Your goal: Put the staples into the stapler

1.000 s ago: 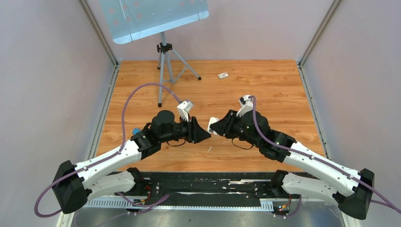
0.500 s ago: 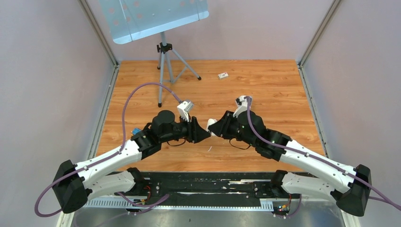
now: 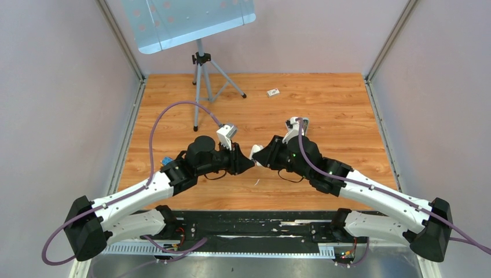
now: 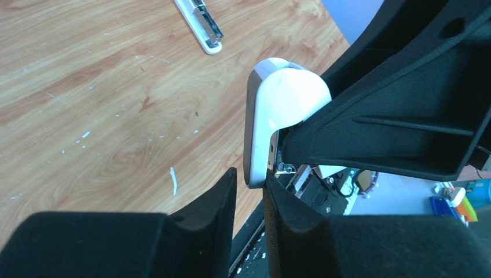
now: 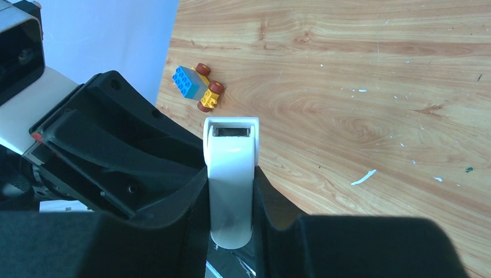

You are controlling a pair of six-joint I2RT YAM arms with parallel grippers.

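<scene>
Close to the arm bases, the two arms bend inward and meet over the near middle of the wooden bench [image 3: 341, 104]. The right pincer [image 5: 230, 176] is clamped on the white stapler [image 5: 231, 153], one black finger against each long side. The stapler is held off the bench, and its free end juts out toward the left arm. That end carries a narrow slot with grey metal inside.

The left pincer [image 4: 250, 188] faces it tip to tip. Its fingers [image 4: 215, 200] stand close, with only a thin slit between them, and the stapler's lower edge reaches the mouth of that slit. Whether they pinch the stapler or anything else I cannot tell. A small shiny metal bit [image 4: 284, 169] shows under the stapler, just above one left finger. It is too small to say if it is the staples, and I cannot make them out with certainty anywhere else.

A white fleck [image 5: 363, 176] lies on the wood just below the pincers. A toy car [image 5: 197, 87] of blue and yellow bricks sits beside the left arm's wrist. Beyond the stapler, a slim white piece [image 4: 200, 20] with dark metal in it lies flat on the bench.

Farther back a tripod [image 3: 201, 75] stands left of centre and carries a pale blue panel [image 3: 185, 17]. A small white box [image 3: 273, 92] lies near the far edge.
</scene>
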